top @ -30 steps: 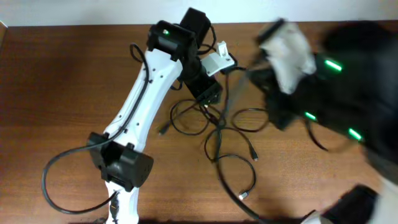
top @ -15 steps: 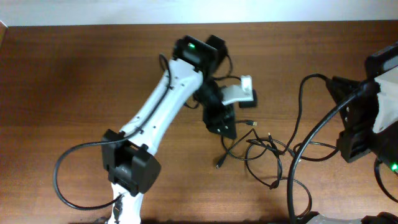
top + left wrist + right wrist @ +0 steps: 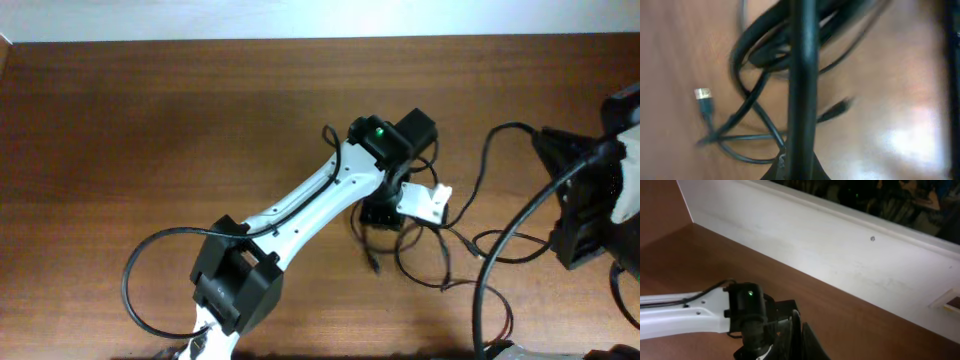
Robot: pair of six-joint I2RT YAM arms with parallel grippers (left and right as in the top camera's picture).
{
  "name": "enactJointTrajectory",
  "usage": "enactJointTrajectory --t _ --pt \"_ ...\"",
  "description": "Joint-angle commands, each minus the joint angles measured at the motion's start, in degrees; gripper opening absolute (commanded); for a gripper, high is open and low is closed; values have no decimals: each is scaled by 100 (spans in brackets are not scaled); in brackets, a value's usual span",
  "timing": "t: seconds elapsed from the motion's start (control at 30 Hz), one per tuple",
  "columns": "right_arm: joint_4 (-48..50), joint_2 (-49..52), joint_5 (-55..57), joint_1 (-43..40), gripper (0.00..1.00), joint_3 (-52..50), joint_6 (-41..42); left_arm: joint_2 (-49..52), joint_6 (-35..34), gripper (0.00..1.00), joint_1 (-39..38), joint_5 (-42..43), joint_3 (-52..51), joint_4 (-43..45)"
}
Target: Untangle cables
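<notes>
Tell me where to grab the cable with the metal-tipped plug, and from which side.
Probably just behind the metal-tipped plug, from above, on the side away from the tangled cables: that end lies flat on the table, clear of their crossing loops.

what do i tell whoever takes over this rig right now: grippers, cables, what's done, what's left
Left gripper: shut, raised above the cables; the pictures do not show whether a cord is pinched.
Right gripper: shut, apparently with a black cord in it, raised off the table at the right side.
Cables: one overlapping heap of loops right of the table's centre, under and beside the left gripper; one metal-tipped plug lies free at the edge of the heap.
Done: no cord lies apart from the heap.
Left: likely all of it. Check the left grip first, then draw one cord out by a plug end.
</notes>
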Motion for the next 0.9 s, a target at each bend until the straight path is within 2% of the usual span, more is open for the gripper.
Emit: enactJointTrajectory --t 0.0,0.13,0.17,0.2,0.27,0.3,0.33,0.37,0.47,0.63,0.67,0.87 --pt "-35 -50 66 -4 4 7 50 -28 -424 0 713 -765 -531 299" --pt "-33 -50 328 -4 4 -24 52 -31 -1766 0 2297 -765 -555 745" --pt "-33 -50 575 -4 4 -85 55 -31 -2011 0 2470 -763 -555 793" --pt "-33 -4 1340 -4 4 -334 245 -33 -2457 0 2778 -483 -553 850" --pt "20 284 1744 -50 4 -586 332 -146 -2514 0 3036 623 -553 841" --pt "31 459 1744 -197 4 -649 345 -262 -2514 0 3064 876 -546 824" --pt "28 966 1196 -994 4 -675 417 -581 -2514 0 3051 935 -544 776" --pt "28 1134 822 -1375 4 -678 413 -813 -2546 0 3038 935 -544 732" --pt "105 2109 -2061 -3759 4 -686 -22 -1539 -3108 0 3036 938 -544 599" --pt "765 3206 -4612 -6347 4 -686 -20 -1655 -3259 0 2780 938 -544 238" --pt "833 3574 -4903 -6874 4 -686 -20 -1655 -3257 0 2649 935 -544 190" --pt "632 5082 -5014 -8253 4 -831 50 -1655 -3254 0 2249 929 -544 46"
